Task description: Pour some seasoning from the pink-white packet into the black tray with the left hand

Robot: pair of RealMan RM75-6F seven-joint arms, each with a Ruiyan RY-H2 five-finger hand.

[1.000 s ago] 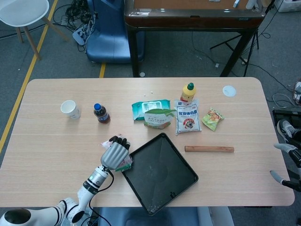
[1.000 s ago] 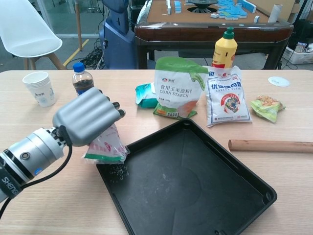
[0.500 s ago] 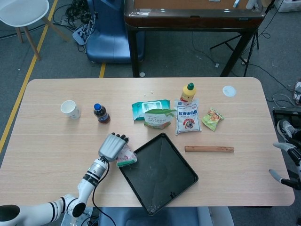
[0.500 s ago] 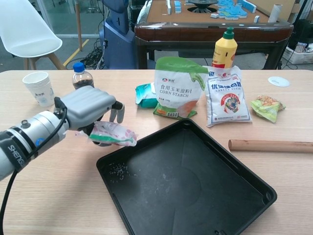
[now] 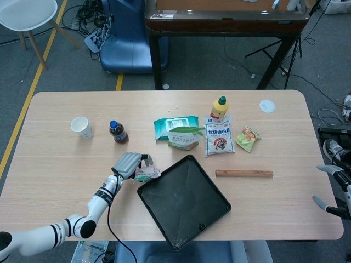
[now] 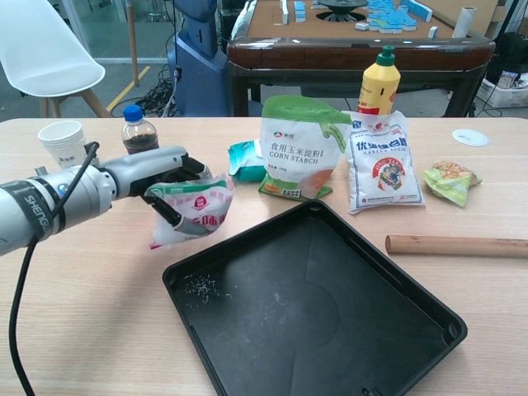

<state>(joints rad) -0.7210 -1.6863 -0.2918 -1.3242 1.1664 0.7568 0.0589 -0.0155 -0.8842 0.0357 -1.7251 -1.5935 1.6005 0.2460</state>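
Observation:
My left hand (image 6: 157, 171) holds the pink-white packet (image 6: 192, 211) by its top, upright, just above the table. The packet (image 5: 145, 173) hangs left of the black tray (image 6: 330, 313), close to its left corner and not over it. A few seasoning grains (image 6: 198, 286) lie in that corner of the tray (image 5: 186, 203). In the head view my left hand (image 5: 128, 164) shows above the tray's left corner. My right hand (image 5: 332, 190) shows only partly at the right edge, off the table, fingers apart and holding nothing.
Behind the tray stand a corn starch bag (image 6: 299, 148), a white bag (image 6: 384, 165), a yellow bottle (image 6: 379, 81) and a wipes pack (image 6: 246, 158). A dark drink bottle (image 6: 138, 132) and paper cup (image 6: 66, 148) stand behind my left hand. A wooden rod (image 6: 458, 245) and green snack packet (image 6: 450, 180) lie right.
My left hand has moved slightly toward the table's far side, off the tray's corner, and turned the packet from tipped mouth-down to upright. A few grains now lie in the tray.

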